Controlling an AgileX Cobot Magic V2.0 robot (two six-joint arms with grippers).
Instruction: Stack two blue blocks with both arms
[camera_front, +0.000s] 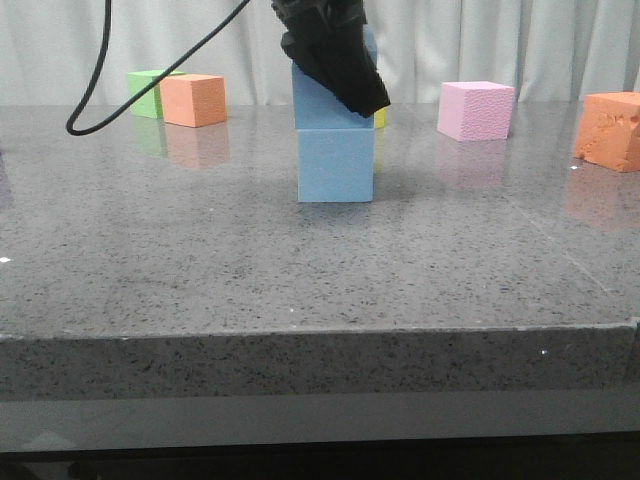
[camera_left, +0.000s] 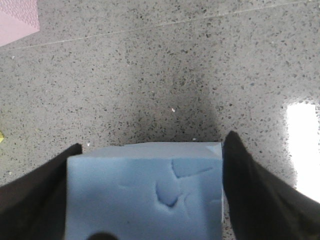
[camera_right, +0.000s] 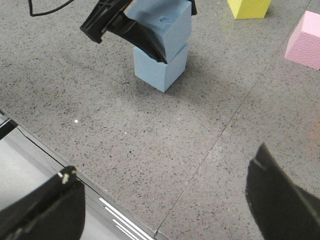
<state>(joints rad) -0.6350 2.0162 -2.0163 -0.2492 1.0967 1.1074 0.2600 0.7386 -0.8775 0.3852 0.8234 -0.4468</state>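
Note:
Two sky-blue blocks stand stacked mid-table. The lower blue block (camera_front: 336, 162) sits on the table, also in the right wrist view (camera_right: 160, 65). The upper blue block (camera_front: 318, 98) rests on top of it, slightly skewed (camera_right: 170, 25). My left gripper (camera_front: 335, 55) comes down from above and is opening around the upper block, its dark fingers (camera_left: 250, 195) on both sides of the dented foam face (camera_left: 145, 195). My right gripper (camera_right: 165, 195) is wide open and empty, hovering over the table's front edge, apart from the stack. It does not show in the front view.
A pink cube (camera_front: 476, 110) stands at the back right, with an orange block (camera_front: 610, 130) at the far right. An orange cube (camera_front: 194, 99) and a green cube (camera_front: 147, 92) stand at the back left. A yellow cube (camera_right: 248, 7) is behind the stack. A black cable (camera_front: 100, 110) trails at the left.

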